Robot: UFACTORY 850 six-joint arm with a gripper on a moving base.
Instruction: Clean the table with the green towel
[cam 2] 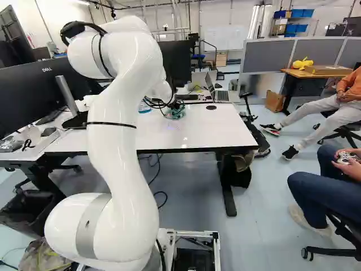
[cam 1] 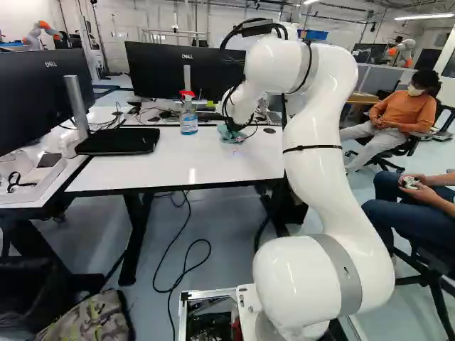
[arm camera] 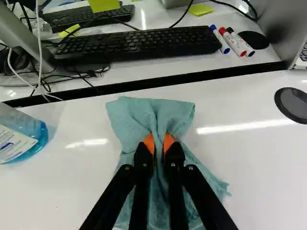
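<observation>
2 nearly closed fingers [arm camera: 159, 143] pinch the green towel [arm camera: 128, 115] on the white tabletop [cam 1: 142, 172], upper middle of the left base view; a wide sweep toward the spray bottle [cam 1: 188, 122] could topple it.

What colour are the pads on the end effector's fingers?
Orange pads, showing best in the wrist view, pressed against the towel.

brand lettering [cam 1: 50, 64] on one black monitor [cam 1: 35, 103], again on a second monitor [cam 1: 153, 74], printed label [arm camera: 13, 144] on spray bottle [arm camera: 29, 123]
</observation>
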